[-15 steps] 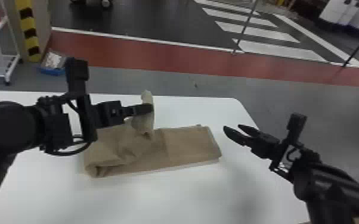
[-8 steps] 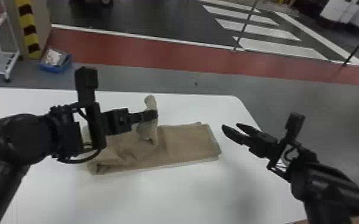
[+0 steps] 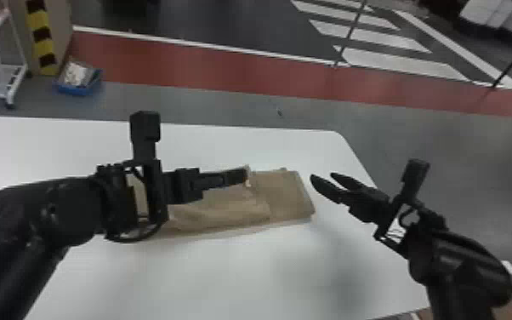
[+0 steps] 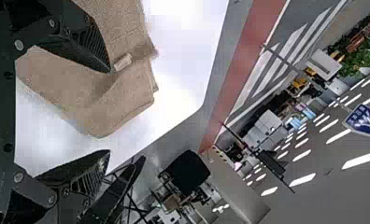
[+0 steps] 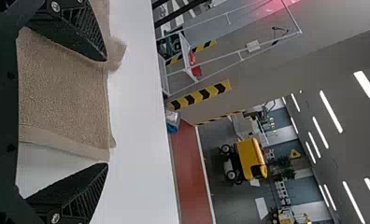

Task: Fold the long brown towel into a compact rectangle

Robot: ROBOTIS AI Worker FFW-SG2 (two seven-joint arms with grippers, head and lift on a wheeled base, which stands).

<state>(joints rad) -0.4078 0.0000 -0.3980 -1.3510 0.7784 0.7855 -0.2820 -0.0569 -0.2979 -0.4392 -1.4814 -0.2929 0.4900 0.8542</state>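
Towel point(image 3: 287, 193) has settled on the white table point(image 3: 225, 276), red-banded floor point(image 3: 225, 81) beyond, left hand point(image 3: 244, 175) and right hand point(image 3: 322, 175) wide.

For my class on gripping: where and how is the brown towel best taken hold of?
Probably by the towel's short edge on the robot's right, coming from that side, one finger slid under: that end lies flat and straight-edged, facing the open right gripper.

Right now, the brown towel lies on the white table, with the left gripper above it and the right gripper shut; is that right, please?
Not quite: the right gripper is open, its fingers apart, as the right wrist view shows. The left gripper is above the brown towel on the white table.
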